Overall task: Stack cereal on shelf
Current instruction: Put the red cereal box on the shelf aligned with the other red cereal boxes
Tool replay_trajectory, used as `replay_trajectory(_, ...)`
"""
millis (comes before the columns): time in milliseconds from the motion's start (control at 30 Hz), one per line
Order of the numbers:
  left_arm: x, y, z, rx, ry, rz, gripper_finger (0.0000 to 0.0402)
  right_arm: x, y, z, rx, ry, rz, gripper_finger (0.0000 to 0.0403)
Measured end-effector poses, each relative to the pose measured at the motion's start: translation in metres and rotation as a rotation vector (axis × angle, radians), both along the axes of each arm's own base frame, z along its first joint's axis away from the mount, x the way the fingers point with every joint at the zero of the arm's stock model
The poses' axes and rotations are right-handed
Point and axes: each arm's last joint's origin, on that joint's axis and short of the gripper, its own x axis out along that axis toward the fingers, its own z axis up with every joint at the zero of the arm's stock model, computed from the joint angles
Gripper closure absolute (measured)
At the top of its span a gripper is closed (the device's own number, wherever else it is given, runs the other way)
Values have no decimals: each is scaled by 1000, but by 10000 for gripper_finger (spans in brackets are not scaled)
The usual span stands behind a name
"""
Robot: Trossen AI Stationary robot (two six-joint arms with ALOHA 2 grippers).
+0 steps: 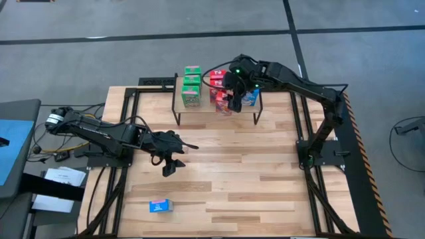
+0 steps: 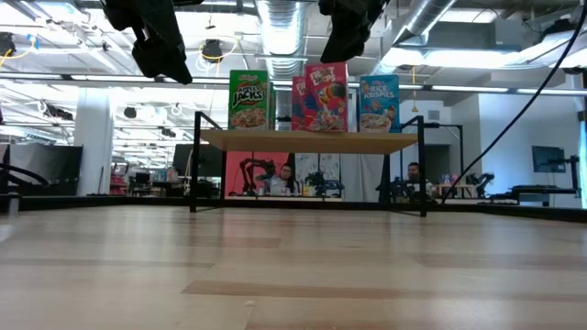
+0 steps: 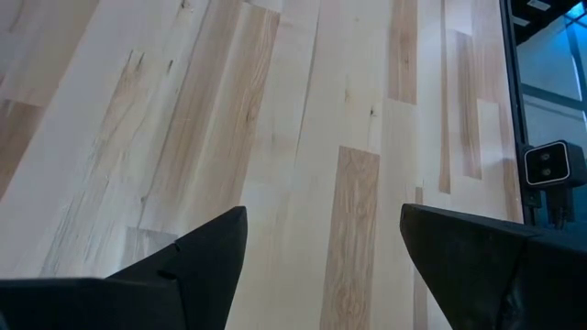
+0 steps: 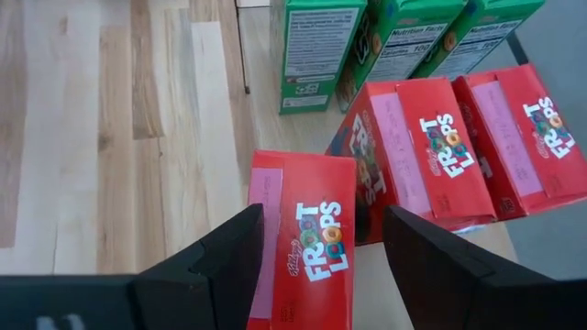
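The slatted wooden tabletop [image 1: 226, 179] carries the shelf [image 1: 178, 99] at its far edge, a low light-wood board on thin black legs. Three green boxes [image 1: 192, 85] stand in a row on its left part, with red boxes [image 1: 216, 82] in the middle and a blue box [image 1: 251, 99] at its right. The right gripper [image 4: 321, 240] hangs over the shelf's middle, its fingers part open over the top of a red Froot Loops box [image 4: 307, 247] at the near end of the red row. The judged step is placing this red box; next the fingers should lift clear without tipping the neighbours. The left gripper [image 1: 174, 159] hovers over the bare left-centre of the table, fingers wide and empty. One more blue box [image 1: 160, 206] lies flat near the front left edge, probably the next pick
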Motion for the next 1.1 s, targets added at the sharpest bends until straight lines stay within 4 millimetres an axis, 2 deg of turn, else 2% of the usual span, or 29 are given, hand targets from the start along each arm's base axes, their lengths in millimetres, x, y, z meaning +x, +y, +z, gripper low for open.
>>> replay_trajectory(633,0,0,0,0,0,0,127,-6,2,6,5,-15,-12,155)
replay_trajectory(933,0,0,0,0,0,0,127,-26,25,23,34,0,-57,155)
replay_trajectory(1100,0,0,0,0,0,0,127,-31,42,18,91,87,-76,155)
